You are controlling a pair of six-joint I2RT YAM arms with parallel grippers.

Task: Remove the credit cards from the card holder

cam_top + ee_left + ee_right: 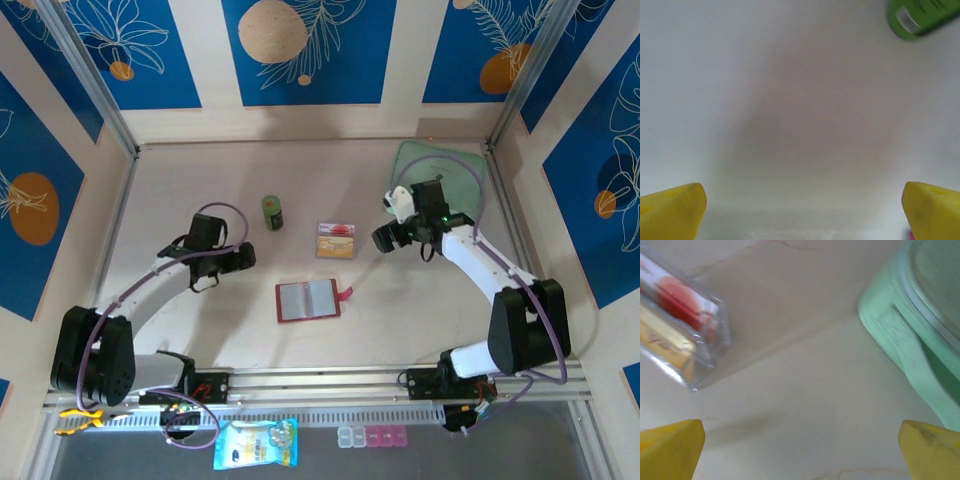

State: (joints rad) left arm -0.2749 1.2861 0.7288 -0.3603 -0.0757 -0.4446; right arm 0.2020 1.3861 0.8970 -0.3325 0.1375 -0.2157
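The card holder (308, 299) lies open and flat in the middle of the table, its red closure tab (348, 293) sticking out to the right. Its greyish sleeves face up, and I cannot tell whether anything is in them. Behind it a clear plastic box (336, 241) (682, 335) shows tan-yellow and red flat pieces that look like the credit cards. My left gripper (240, 258) (802, 212) hangs open over bare table, left of the holder. My right gripper (385, 238) (800, 450) is open too, just right of the box, with nothing between its fingers.
A small green bottle (272, 212) (920, 17) stands behind the left gripper. A mint-green zip pouch (440, 170) (910, 335) lies at the back right under the right arm. A blue packet (256, 444) and a pill organizer (372, 436) lie beyond the table's front rail.
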